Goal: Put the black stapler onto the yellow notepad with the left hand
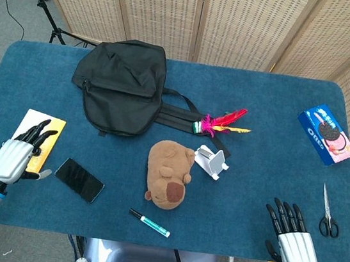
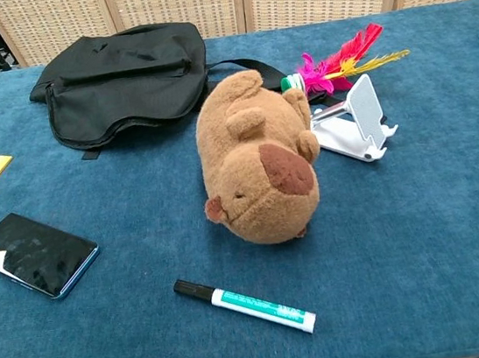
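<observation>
left robot hand (image 1: 18,154) spread, over yellow notepad (image 1: 34,120) | black stapler hidden | right robot hand (image 1: 292,240) spread

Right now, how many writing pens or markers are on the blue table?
1. A white marker with a black cap and green label lies near the front edge, just in front of the brown plush capybara. Others could be hidden inside the black bag.

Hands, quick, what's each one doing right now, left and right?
Left hand: open, fingers spread above the yellow notepad, holding nothing.
Right hand: open, fingers apart, holding nothing.
</observation>
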`<action>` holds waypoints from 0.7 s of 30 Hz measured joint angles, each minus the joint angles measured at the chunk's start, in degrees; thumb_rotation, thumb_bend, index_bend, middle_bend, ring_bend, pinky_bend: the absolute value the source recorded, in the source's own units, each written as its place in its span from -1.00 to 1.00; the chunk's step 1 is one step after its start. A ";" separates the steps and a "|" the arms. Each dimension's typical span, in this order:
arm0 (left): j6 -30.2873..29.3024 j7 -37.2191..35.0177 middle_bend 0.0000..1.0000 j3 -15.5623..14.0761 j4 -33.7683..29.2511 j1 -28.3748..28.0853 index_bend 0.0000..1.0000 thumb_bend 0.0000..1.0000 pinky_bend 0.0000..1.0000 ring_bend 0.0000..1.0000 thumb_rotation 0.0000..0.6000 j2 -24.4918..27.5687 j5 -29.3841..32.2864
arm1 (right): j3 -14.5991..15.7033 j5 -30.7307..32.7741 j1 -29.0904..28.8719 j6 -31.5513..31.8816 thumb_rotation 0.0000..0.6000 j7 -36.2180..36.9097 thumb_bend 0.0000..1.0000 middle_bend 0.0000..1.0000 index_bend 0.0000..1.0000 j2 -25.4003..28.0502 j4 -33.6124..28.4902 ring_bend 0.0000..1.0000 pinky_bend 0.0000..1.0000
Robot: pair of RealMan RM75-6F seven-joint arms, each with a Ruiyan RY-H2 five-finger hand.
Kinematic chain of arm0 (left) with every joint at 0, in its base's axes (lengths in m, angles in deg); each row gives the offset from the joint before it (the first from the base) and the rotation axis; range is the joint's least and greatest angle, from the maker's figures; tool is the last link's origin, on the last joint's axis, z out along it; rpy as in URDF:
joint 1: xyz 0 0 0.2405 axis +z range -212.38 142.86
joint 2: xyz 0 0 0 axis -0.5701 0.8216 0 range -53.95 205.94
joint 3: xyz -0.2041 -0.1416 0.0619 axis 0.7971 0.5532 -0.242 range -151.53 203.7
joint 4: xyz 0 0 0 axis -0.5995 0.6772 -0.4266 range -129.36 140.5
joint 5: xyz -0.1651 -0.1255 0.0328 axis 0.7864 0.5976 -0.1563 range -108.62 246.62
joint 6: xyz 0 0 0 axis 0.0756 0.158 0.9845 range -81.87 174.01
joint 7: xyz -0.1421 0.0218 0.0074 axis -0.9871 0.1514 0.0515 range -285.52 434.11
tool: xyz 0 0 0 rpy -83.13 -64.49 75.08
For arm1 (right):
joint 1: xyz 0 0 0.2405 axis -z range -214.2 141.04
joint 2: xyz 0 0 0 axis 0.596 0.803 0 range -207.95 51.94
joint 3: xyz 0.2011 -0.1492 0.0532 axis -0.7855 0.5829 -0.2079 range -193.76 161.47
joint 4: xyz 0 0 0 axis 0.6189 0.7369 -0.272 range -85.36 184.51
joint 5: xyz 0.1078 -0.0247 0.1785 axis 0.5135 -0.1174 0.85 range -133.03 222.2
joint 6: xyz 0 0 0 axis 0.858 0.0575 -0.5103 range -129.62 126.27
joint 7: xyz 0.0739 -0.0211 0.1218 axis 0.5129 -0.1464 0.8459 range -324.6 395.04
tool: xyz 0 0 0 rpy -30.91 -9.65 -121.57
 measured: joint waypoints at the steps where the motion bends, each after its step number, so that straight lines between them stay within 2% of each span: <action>1: -0.44 0.02 -0.88 -0.65 -1.05 0.65 -0.65 -1.00 -0.40 -0.78 1.00 0.30 -0.28 | 0.00 -0.02 0.01 0.07 1.00 0.05 -0.33 -1.00 -0.87 0.03 -0.02 -1.00 -1.00; 8: -2.74 1.46 -0.91 -5.61 -4.98 5.24 -0.65 -1.00 -0.43 -0.81 1.00 0.64 -1.61 | -0.07 -0.06 0.07 0.33 1.00 0.22 -0.33 -1.00 -0.87 0.23 -0.13 -1.00 -1.00; 12: -3.71 4.35 -0.96 -6.94 -5.88 6.68 -0.66 -1.00 -0.49 -0.88 1.00 0.06 -2.07 | -0.09 -0.12 0.10 0.46 1.00 0.39 -0.33 -1.00 -0.87 0.32 -0.17 -1.00 -1.00; 15: -5.81 7.52 -1.00 -7.47 -5.80 7.90 -0.72 -1.00 -0.67 -0.99 1.00 -1.02 -3.42 | -0.11 -0.10 0.08 0.46 1.00 0.56 -0.33 -1.00 -0.87 0.38 -0.19 -1.00 -1.00; 21: -9.01 12.04 -1.00 -9.03 -5.53 9.77 -0.98 -1.00 -0.87 -1.00 1.00 -2.40 -7.81 | 0.02 -0.21 -0.01 0.20 1.00 0.65 -0.33 -1.00 -0.87 0.40 -0.19 -1.00 -1.00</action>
